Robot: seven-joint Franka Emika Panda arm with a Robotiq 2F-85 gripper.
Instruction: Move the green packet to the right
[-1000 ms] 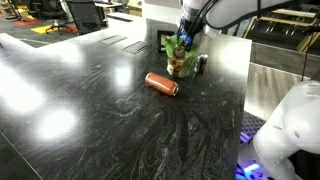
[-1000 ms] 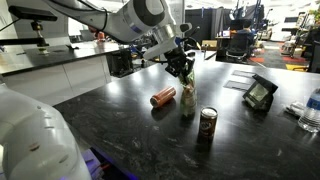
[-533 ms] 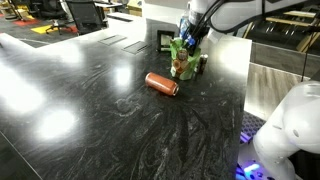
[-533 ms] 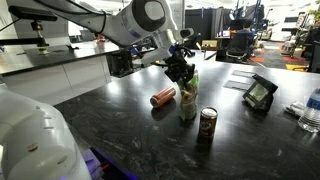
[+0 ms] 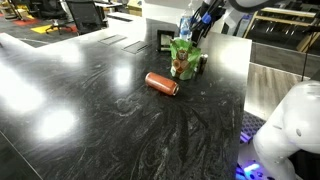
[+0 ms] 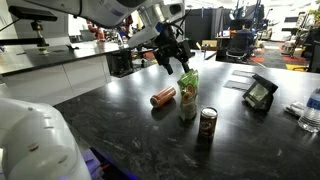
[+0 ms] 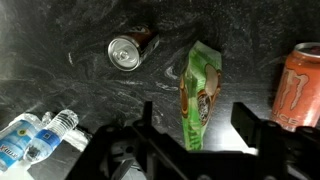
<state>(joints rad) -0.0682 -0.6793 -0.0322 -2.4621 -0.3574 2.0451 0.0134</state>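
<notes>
My pincer (image 6: 176,65) hangs released, jaws spread, just above the green packet (image 6: 188,95). The packet stands upright on the desk (image 6: 120,135) between the orange-red can (image 6: 163,97) and the dark can (image 6: 208,122). To grip well, I'd descend straight and close across its thin faces below the floppy top, keeping clear of both cans.

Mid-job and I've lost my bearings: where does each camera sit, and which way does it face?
Exterior view: off a table corner, looking along the dark table to the green packet; arm and open claw hang above it, top right.
Exterior view: off another side, facing the green packet side-on; arm enters from upper left.
Wrist view: looking straight down at the green packet; claw fingers frame the bottom.
Shared: all three show green packet, orange can and dark can.
</notes>
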